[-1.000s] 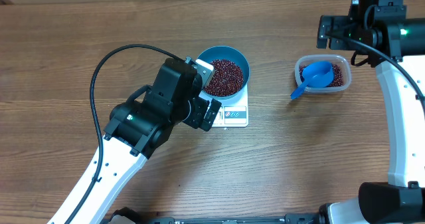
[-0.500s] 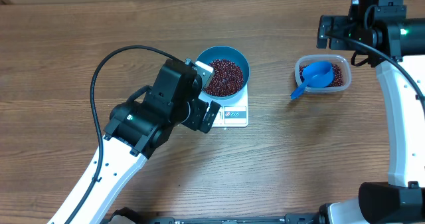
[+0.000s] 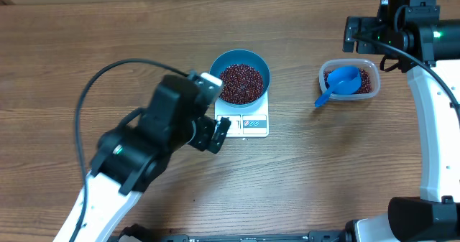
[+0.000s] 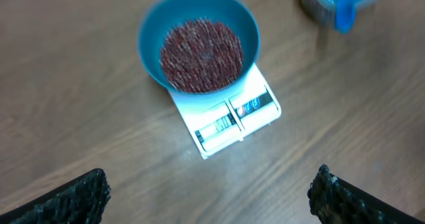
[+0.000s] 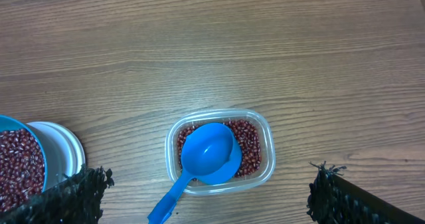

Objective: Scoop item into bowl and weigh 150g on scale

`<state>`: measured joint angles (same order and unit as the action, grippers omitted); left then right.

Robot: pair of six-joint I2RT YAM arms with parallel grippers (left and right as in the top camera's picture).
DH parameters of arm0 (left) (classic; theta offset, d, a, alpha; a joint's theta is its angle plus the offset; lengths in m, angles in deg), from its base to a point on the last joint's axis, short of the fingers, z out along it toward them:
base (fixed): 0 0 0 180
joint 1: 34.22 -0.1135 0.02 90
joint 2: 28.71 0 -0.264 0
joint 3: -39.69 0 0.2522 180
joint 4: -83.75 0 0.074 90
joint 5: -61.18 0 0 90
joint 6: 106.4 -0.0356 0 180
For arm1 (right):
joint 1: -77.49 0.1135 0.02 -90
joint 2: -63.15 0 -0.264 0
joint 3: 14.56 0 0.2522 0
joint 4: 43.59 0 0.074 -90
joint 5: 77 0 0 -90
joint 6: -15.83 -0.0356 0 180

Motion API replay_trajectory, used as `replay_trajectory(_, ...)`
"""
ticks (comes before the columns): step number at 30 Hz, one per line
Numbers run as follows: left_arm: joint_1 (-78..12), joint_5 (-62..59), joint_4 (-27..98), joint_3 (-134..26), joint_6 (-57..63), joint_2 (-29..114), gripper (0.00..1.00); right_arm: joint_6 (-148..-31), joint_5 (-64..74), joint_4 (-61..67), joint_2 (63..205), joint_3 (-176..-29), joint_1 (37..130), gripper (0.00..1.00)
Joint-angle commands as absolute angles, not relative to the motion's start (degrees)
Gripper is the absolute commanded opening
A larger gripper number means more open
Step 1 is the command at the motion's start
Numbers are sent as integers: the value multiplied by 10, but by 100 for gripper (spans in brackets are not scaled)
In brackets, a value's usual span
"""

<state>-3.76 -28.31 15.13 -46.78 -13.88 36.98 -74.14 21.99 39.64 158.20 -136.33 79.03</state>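
Note:
The blue bowl [image 3: 259, 66] stands on the white scale [image 3: 248, 122] and holds a heap of dark red-brown beans [image 3: 239, 82]. My left gripper [image 3: 220, 133] hangs open and holds nothing, just near-left of the scale. In the left wrist view, which is blurred, the bowl [image 4: 149, 44], its beans [image 4: 201, 54] and the scale [image 4: 232, 117] lie ahead of the wide-spread fingers [image 4: 80, 197]. My right gripper [image 3: 350, 35] stands open above the far side of the clear tub [image 3: 323, 77]. It holds nothing, and its fingertips [image 5: 335, 197] are well apart.
The clear plastic tub [image 5: 265, 144] at the right holds more beans [image 5: 251, 147] and a small blue handled scoop [image 5: 206, 154]. The scoop's handle sticks out over the tub's near-left rim. A black cable [image 3: 100, 87] loops above the left arm.
My left arm has pulled back toward the near left, away from the bowl and scale. The right arm, tub and scoop have not moved.

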Motion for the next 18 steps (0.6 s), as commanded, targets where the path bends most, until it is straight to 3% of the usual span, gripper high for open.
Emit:
replay_trajectory(1, -72, -276, 175, -442, -151, 307, 99, -735, 224, 393, 1578, -1370, 789, 100)
replay_trajectory(12, -250, -129, 329, -292, -149, 139, 99, -735, 224, 393, 1578, -1370, 789, 100)
replay_trajectory(18, -299, -101, 425, -185, -149, 26, 100, -735, 224, 393, 1578, -1370, 789, 100)
